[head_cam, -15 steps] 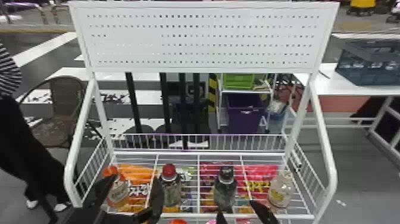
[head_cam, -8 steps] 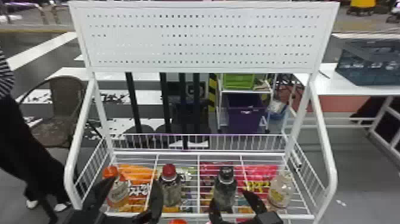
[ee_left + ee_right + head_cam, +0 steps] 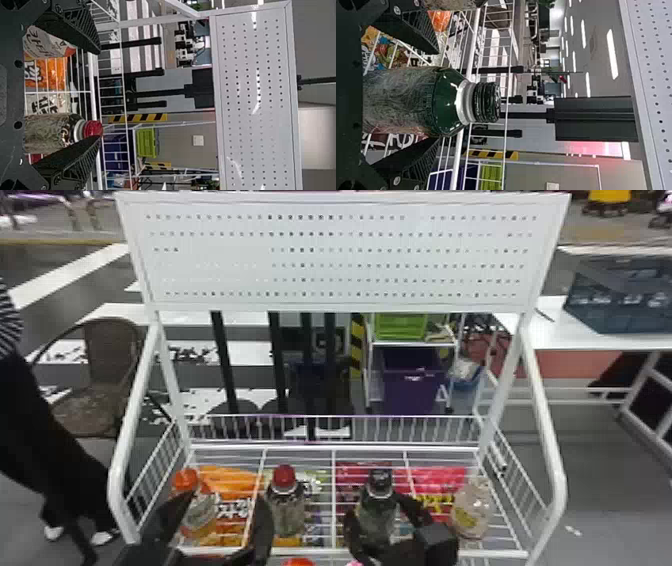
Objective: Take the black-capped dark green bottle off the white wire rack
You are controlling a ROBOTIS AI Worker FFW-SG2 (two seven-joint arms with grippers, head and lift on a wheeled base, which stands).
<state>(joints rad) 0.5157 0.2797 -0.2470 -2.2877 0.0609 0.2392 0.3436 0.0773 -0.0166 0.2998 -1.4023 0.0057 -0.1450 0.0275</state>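
Next, centre the right pincer, spread wide around the dark green bottle; close evenly, then lift it straight up.

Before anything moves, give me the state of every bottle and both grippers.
Green bottle: capped, upright, on the rack
Red-capped bottle: closed, upright
Orange-capped bottle: closed, upright
Clear bottle at far right: upright; cap unclear
Left gripper: open, holding nothing
Right gripper: open, one finger either side of the green bottle
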